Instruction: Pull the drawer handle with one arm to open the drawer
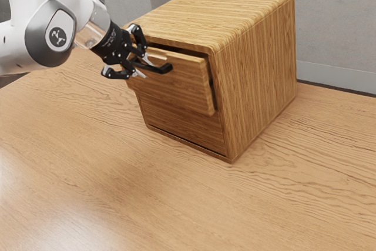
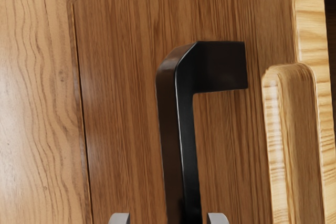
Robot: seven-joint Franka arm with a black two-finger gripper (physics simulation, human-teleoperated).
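A wooden cabinet (image 1: 247,57) stands on the table, and its upper drawer (image 1: 176,83) is pulled partway out of the front. A black bar handle (image 1: 160,67) sticks out from the drawer front. My gripper (image 1: 144,63) comes in from the exterior view's left and is open around that handle, one finger above the bar and one below. In the wrist view the handle (image 2: 181,140) runs straight out from between my two fingertips (image 2: 119,217) and bends onto the drawer front (image 2: 121,103).
A lower drawer front (image 1: 182,123) sits flush under the open one. The wooden table (image 1: 147,192) stretches wide in front of the cabinet. A grey wall (image 1: 335,22) rises behind it.
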